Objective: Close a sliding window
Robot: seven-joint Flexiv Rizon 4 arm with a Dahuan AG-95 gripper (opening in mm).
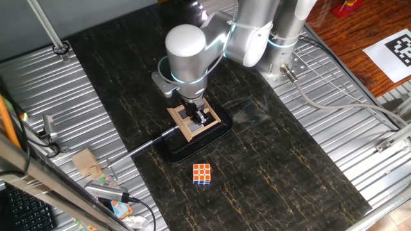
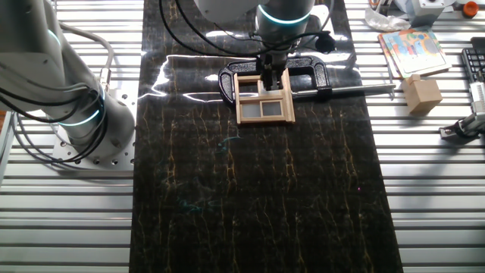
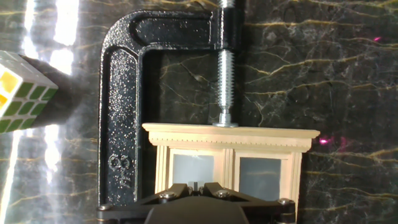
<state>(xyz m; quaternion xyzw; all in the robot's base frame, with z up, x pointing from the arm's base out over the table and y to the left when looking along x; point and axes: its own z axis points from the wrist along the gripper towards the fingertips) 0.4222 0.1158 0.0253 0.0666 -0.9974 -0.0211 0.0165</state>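
The window (image 2: pixel 264 99) lies flat on the dark, gold-veined marble-look surface (image 2: pixel 258 197), panes facing up, near the middle of the far end in the other fixed view. It is a small rectangle of pale wood with moulded edges and smooth grey panes split by a centre bar. In that view its long axis runs left to right; in one fixed view the frame (image 1: pixel 193 119) sits turned at a diagonal to the surface's edges. A black cast-iron C-clamp (image 3: pixel 124 99) with a rough, pebbled finish wraps around it, and the clamp's shiny threaded screw (image 3: pixel 225 84) presses its round foot against the window's moulded top rail in the hand view. The clamp's long steel handle (image 1: pixel 154 141) sticks out to one side.

The end effector (image 1: pixel 196 113) stands straight down over the window, fingertips at the panes; how far apart the fingers are, or whether they grip any part, I cannot tell. A puzzle cube (image 1: pixel 201 174) with orange and white squares rests apart from the clamp, nearer the surface's edge.
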